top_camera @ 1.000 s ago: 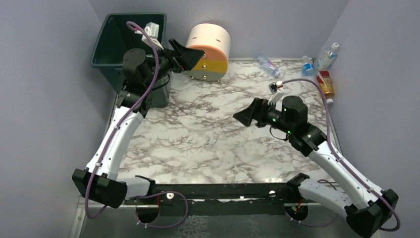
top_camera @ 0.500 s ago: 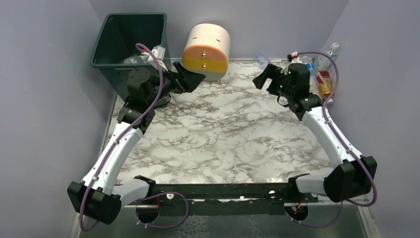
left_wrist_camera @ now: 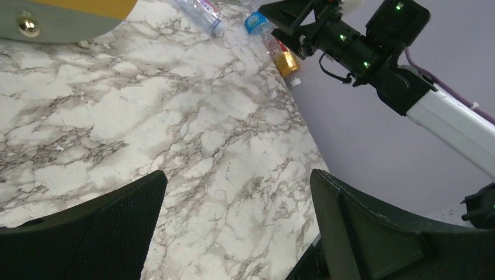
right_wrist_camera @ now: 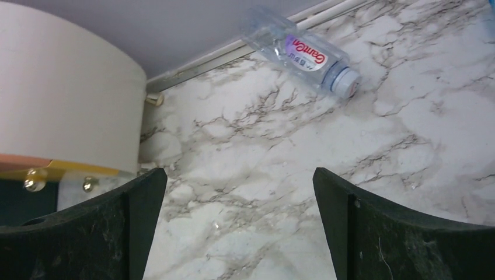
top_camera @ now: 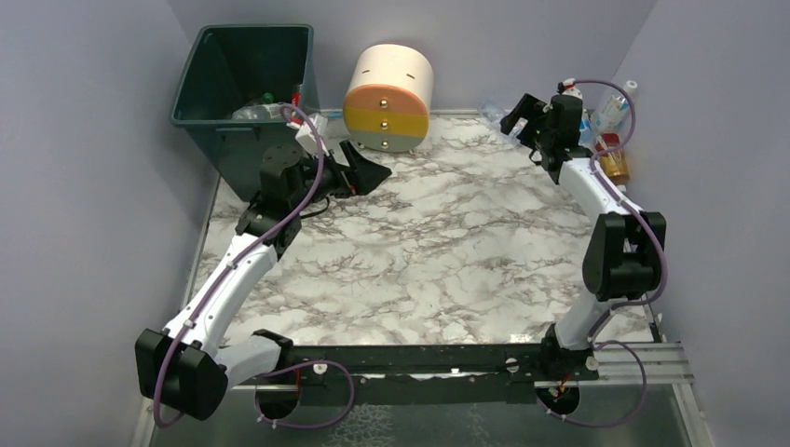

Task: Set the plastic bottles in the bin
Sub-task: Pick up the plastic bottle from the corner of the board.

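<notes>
Both left jaws and right jaws gape wide, empty. Before the right jaws one clear bottle (right_wrist_camera: 300, 52) lies slantwise on the counter (right_wrist_camera: 280, 163), cap nearest them. One orange bottle (top_camera: 611, 160) lies at the counter's right edge; several bottles (top_camera: 253, 112) rest in the bin (top_camera: 200, 93).

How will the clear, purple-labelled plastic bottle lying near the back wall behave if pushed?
The clear plastic bottle lies on its side on the smooth marble table, so it would probably roll. It seems empty, thus likely light and squashable.
</notes>
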You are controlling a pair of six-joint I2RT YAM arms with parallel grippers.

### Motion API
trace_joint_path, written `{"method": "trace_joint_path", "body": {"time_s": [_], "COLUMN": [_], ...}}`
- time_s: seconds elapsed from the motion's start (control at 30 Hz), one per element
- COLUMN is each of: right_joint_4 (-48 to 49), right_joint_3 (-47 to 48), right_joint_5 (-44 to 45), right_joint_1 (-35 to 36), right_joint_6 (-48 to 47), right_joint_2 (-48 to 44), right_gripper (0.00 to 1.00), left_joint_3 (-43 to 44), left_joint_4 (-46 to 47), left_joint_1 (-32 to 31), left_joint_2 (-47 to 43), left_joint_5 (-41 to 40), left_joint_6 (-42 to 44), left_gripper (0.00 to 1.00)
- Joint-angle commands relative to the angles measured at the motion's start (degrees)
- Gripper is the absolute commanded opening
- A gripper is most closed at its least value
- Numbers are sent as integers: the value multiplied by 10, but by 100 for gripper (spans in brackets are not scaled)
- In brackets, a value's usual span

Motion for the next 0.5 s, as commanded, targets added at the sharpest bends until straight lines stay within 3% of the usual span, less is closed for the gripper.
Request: {"method": "trace_joint_path", "body": {"time_s": [0.0,0.13,0.47], "right_joint_4": [106,168,213], "right_joint_3": [14,23,95], "right_joint_5": [5,-22,-71], "right_joint_1": [-26,-46,-65], "right_joint_6": [-9,-8,-20], "right_joint_2": [47,111,256], "right_gripper": [99,99,97], "left_joint_3": [-11,-19,-45], "left_joint_4": [24,22,18], "left_joint_1": [-18,-33,-85], "left_joint_2": [2,9,34], "left_joint_5": [6,-6,-36], "left_joint_6": [3,9,14], "left_gripper": [99,99,99]}}
